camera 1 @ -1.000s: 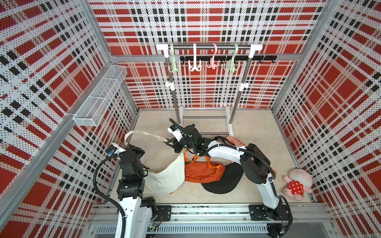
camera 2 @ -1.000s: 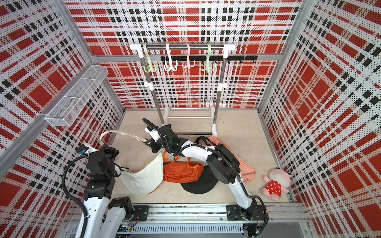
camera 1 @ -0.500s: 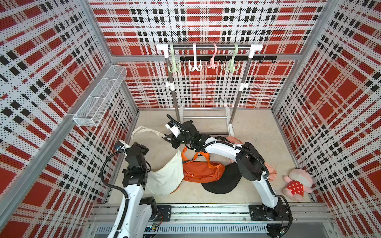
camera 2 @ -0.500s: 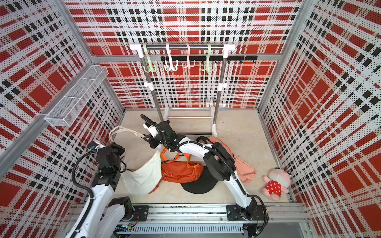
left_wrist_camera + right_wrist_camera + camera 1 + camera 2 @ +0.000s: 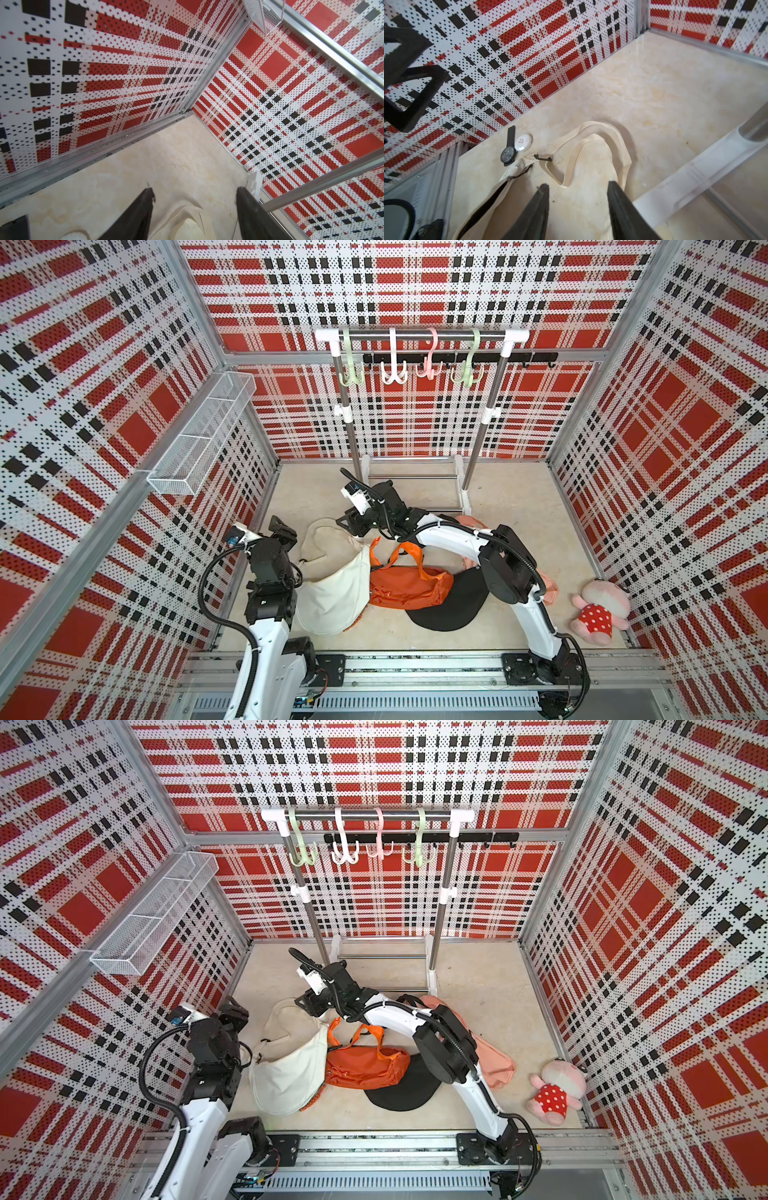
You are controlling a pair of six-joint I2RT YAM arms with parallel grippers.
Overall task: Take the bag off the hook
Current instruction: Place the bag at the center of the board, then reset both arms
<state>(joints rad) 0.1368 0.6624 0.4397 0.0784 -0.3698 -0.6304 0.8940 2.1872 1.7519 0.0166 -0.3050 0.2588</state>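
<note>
Found the cream bag [image 5: 332, 597] slumped on the floor [image 5: 519, 497], touching the orange bag [image 5: 409, 587], well below the hooks [image 5: 392, 364] of the rack [image 5: 415, 335]. Saw the left gripper [image 5: 194, 191] with jaws apart, holding nothing, cream fabric lying beneath. Saw the right gripper [image 5: 577, 185] likewise spread and empty above the bag's strap [image 5: 593, 123], well away from a black watch [image 5: 508, 155].

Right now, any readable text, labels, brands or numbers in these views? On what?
Nothing can be quoted; no text is legible.
white round badge on the floor: small orange print, too blurred to read.
black watch beside it: dial markings too small to read.
</note>
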